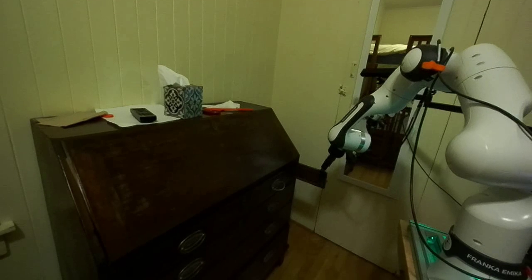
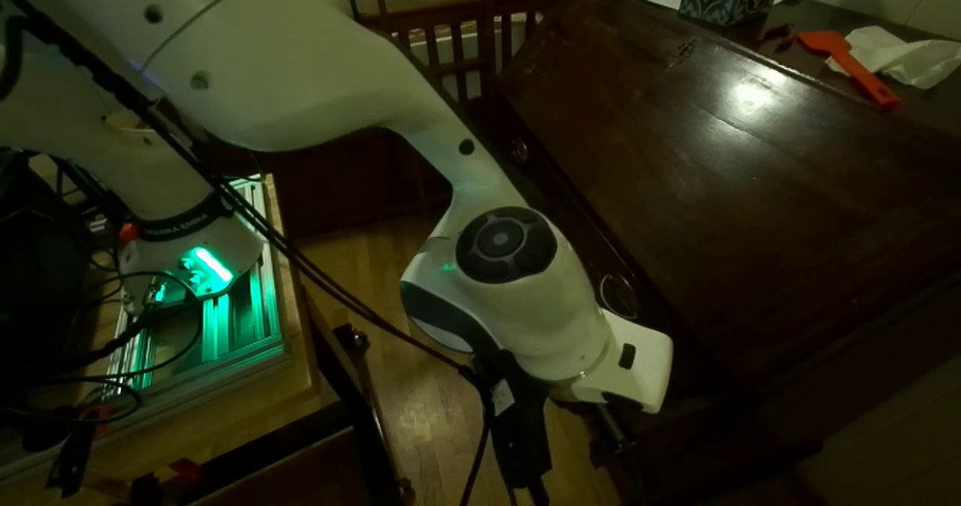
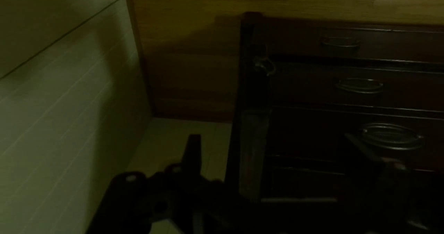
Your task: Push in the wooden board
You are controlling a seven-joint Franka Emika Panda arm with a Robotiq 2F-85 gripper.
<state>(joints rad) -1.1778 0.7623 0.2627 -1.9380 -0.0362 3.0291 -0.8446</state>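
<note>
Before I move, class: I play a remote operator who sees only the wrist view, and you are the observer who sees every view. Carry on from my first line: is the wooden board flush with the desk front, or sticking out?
Observer: Sticking out; in an exterior view the wooden board juts from the front of the desk.
Operator: How far along it is my gripper?
Observer: In that view the gripper appears at the outer end, away from the desk; whether it touches, I cannot tell.
Operator: Is the desk's slanted front panel lowered?
Observer: No, both exterior views show the slanted front panel closed.
</note>
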